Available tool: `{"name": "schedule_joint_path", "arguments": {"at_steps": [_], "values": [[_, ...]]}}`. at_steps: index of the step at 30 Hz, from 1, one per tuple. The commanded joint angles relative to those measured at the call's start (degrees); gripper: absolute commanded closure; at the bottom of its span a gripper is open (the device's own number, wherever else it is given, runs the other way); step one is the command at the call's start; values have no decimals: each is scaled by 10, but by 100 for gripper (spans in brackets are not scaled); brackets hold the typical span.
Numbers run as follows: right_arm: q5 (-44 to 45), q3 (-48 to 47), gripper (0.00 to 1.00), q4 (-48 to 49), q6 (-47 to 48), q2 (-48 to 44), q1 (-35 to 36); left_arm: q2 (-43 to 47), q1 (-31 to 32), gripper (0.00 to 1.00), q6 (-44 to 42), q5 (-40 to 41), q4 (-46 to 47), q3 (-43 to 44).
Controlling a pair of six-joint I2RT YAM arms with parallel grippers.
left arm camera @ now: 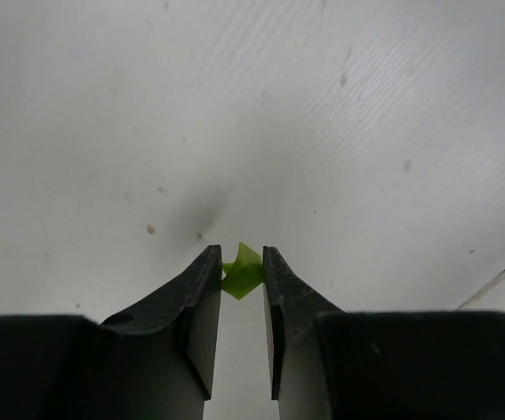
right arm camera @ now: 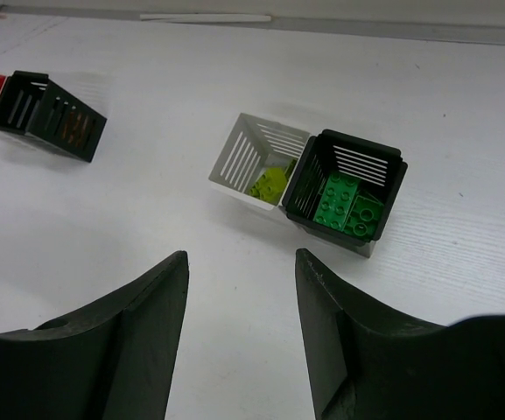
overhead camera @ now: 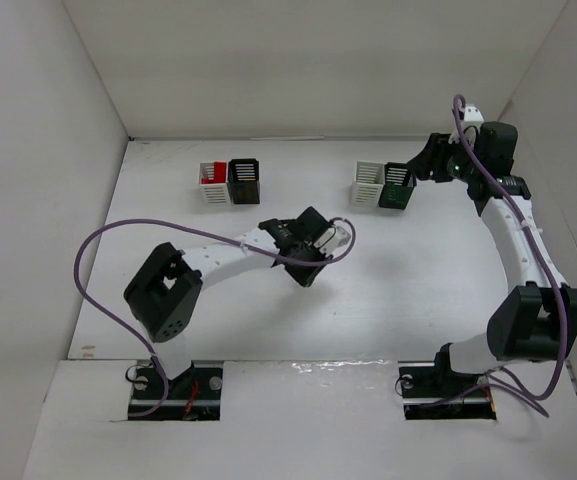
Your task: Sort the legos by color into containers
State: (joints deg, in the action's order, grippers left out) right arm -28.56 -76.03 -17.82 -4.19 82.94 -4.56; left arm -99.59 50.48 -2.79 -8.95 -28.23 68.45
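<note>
The left gripper pinches a yellow-green brick at its very fingertips over the table, well apart from the white bin of matching pieces. Gripped so shallowly and cornerwise, it could twist or slip out on the way there. One corner points away from the wrist and its long axis probably runs across the jaws, while the right gripper hangs spread and empty.

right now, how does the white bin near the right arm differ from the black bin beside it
Walls: the white bin has white slats, the black bin black ones. Contents: the white bin holds yellow-green legos; the black bin holds darker green legos. Position: in the right wrist view the white bin sits left of the black bin. Both are square, slatted and open-topped, standing side by side, apparently touching.
</note>
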Motion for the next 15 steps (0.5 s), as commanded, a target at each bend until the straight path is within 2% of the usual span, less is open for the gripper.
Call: {"name": "schedule_joint_path", "arguments": {"at_steps": [1, 6, 13, 15], "values": [[-6, -6, 43, 8, -6, -28, -5, 9, 1, 100, -8, -5, 12, 63], [25, 0, 43, 8, -6, -45, -5, -17, -30, 100, -14, -29, 36, 176], [56, -5, 42, 2, -11, -61, -43, -128, -48, 100, 12, -53, 76, 365], [56, -11, 42, -9, -17, -61, -49, -164, -58, 100, 31, -72, 98, 393]]}}
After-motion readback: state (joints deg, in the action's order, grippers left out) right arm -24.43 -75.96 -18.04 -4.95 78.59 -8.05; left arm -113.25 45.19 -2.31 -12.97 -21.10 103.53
